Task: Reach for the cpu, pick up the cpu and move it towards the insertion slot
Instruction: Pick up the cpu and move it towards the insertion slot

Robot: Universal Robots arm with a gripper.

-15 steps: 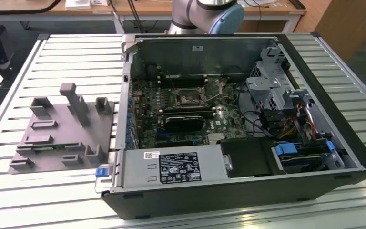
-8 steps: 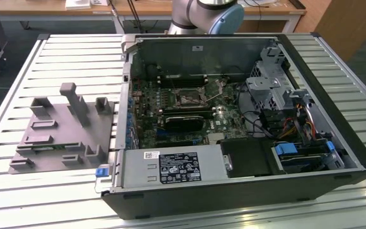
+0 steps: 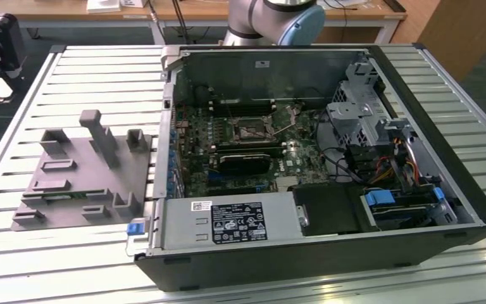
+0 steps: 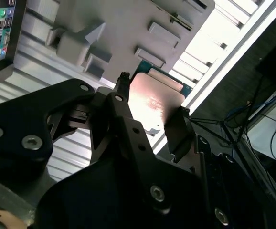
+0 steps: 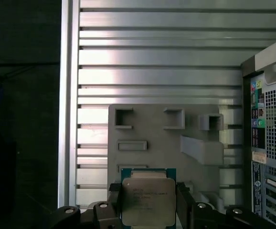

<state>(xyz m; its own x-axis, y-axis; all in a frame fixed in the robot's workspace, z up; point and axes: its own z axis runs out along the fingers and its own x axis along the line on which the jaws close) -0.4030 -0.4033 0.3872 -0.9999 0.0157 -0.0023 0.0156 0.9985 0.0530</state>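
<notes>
The cpu (image 5: pixel 148 200), a small square chip with a silvery top and a green rim, sits between my gripper's (image 5: pixel 148 204) two black fingers, which press on its opposite sides. In the second wrist view the same cpu (image 4: pixel 153 101) shows in my gripper (image 4: pixel 150 104), held up above the edge of the grey fixture plate (image 4: pixel 123 28). That fixture plate (image 5: pixel 152 129) lies below and beyond the chip. The insertion slot (image 3: pixel 249 132) is a small silver-framed socket with a dark centre on the green board inside the open computer case (image 3: pixel 445 126).
The fixture plate (image 3: pixel 83 180) with its raised blocks lies on the ribbed metal table (image 3: pixel 23 95), on the exterior view's left of the case. The case's rear panel (image 5: pixel 271 143) stands close beside the plate. The table's edge (image 5: pixel 66 119) drops to dark floor.
</notes>
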